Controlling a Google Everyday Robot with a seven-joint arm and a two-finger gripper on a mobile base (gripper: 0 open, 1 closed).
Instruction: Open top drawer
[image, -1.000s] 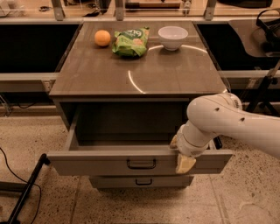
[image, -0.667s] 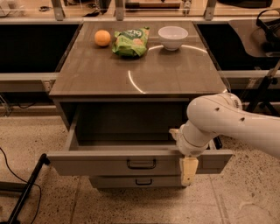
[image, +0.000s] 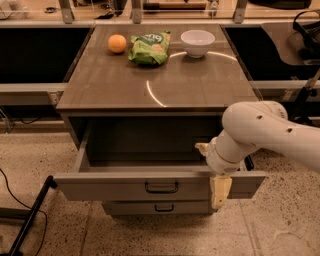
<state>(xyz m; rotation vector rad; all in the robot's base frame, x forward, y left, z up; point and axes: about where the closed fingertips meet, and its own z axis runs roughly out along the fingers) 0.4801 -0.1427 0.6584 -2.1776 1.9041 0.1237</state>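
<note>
The top drawer (image: 115, 186) of the grey-brown cabinet stands pulled far out, and its inside (image: 150, 145) looks empty. Its small black bar handle (image: 161, 187) sits at the centre of the front. My gripper (image: 219, 191) hangs on the white arm (image: 260, 132) at the right part of the drawer front. It reaches down over the top edge, to the right of the handle and apart from it.
On the cabinet top (image: 150, 90) lie an orange (image: 117, 43), a green snack bag (image: 149, 47) and a white bowl (image: 197, 42). A narrower drawer (image: 164, 207) sits shut below. A black stand leg (image: 30, 220) and a cable lie on the floor at left.
The gripper hangs at about the same height over the drawer front. The drawer stays out about as far as before.
</note>
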